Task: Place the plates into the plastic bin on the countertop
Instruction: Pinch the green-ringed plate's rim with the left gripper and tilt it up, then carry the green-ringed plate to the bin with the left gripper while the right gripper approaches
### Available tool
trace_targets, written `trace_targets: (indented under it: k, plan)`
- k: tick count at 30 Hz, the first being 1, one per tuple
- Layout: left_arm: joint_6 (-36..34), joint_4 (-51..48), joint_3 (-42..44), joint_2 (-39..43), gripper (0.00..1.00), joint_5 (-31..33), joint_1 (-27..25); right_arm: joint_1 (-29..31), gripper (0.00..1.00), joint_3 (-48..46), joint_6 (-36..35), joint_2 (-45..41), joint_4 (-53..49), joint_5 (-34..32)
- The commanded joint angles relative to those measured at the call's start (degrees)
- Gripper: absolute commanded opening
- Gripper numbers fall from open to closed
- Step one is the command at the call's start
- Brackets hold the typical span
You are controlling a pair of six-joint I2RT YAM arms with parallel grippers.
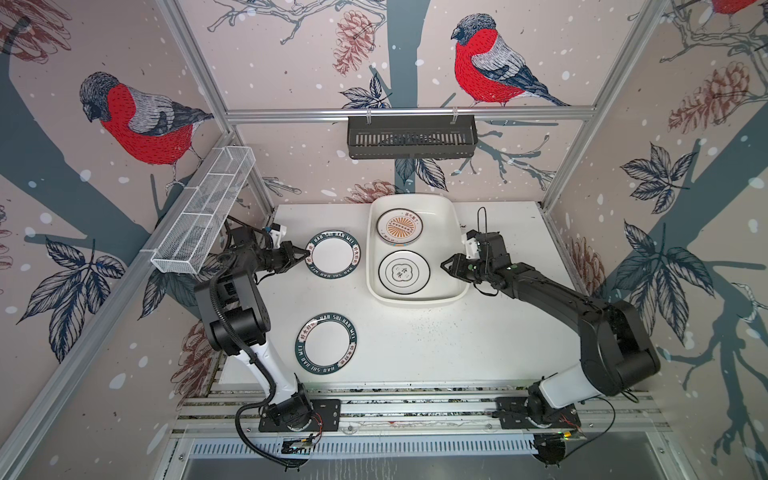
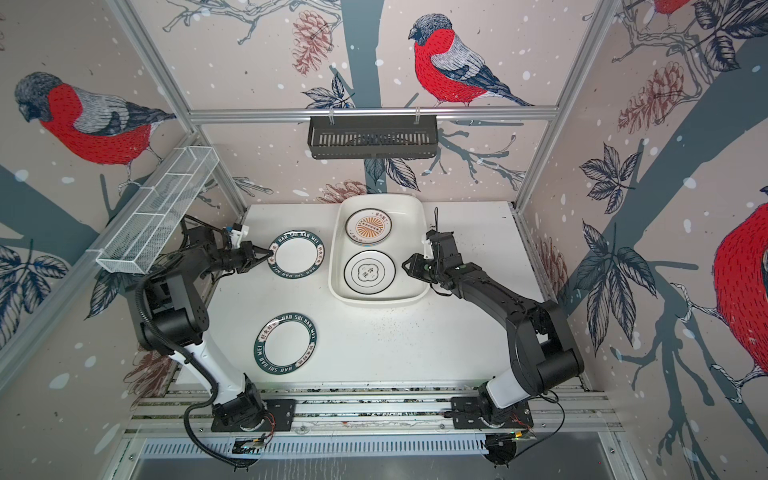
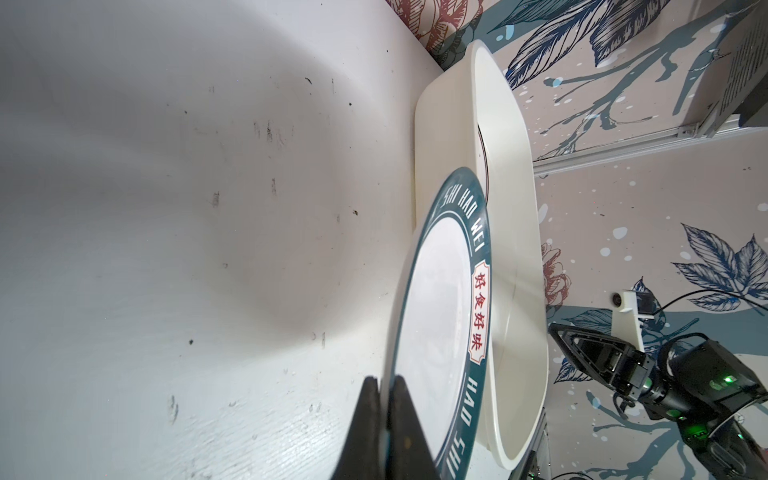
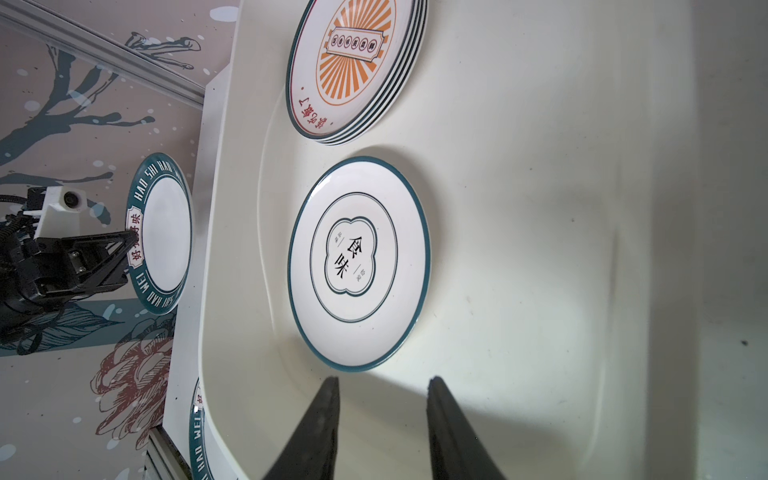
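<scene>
Beside bin (image 1: 415, 297) — L jaws pinch lettered plate (image 1: 332, 254), maybe lifted; R jaws part-open, empty.

From here I see the white countertop (image 1: 436, 345), flecked with dark specks and scuffs and edged by aluminium framing (image 1: 374, 400). The cream plastic bin (image 1: 415, 300) sits flat on it at the back. A lettered-rim plate (image 1: 326, 348) lies flat on the bare top, well apart from the bin, off its front-left corner.
</scene>
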State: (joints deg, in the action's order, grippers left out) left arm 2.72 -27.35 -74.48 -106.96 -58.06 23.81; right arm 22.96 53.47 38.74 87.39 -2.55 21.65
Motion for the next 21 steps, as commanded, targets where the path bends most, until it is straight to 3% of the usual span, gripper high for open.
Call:
trace_targets:
  k: [1, 21]
  plan:
    - [1.3, 1.6, 0.4, 0.9, 0.0, -3.4, 0.0, 0.1, 0.37, 0.3, -0.3, -0.3, 0.4, -0.4]
    - [3.7, 4.7, 3.5, 4.9, 0.0, -3.9, -2.7, 0.2, 0.37, 0.7, -0.2, 0.4, 0.6, -0.4]
